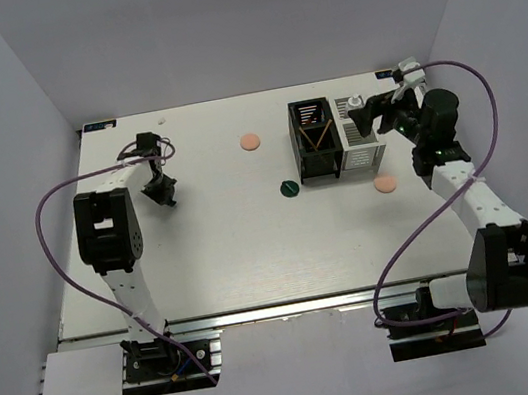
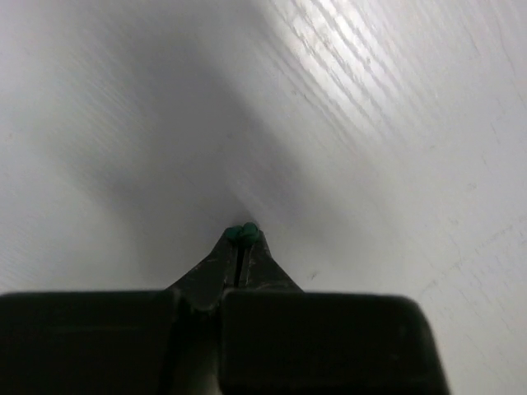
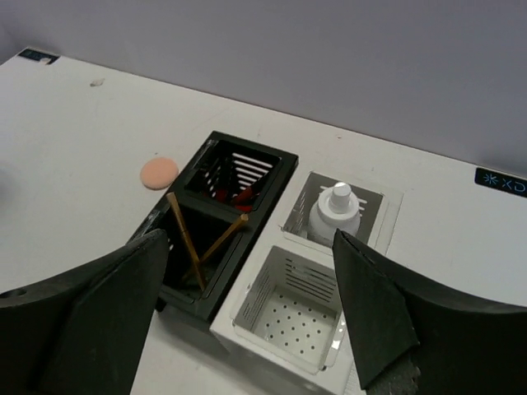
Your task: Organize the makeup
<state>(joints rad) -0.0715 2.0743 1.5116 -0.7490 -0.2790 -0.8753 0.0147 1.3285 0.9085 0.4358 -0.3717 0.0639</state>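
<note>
1 black slotted organizer (image 1: 298, 146), 2 compartments, upright on a white wood-grain table (image 1: 212, 252). 1 white slotted organizer (image 1: 363, 158), 2 compartments, touching the black unit's right side. Plain grey walls (image 1: 246, 28) on 3 sides.

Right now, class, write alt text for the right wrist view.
An open tool hovers above a black organizer holding two tan sticks and a white organizer holding a white bottle; a peach puff lies beside them.

A dark sticker (image 3: 500, 181) at the tabletop's (image 3: 74, 148) far edge is showing pale blue characters, seemingly "XD", cut off.
</note>
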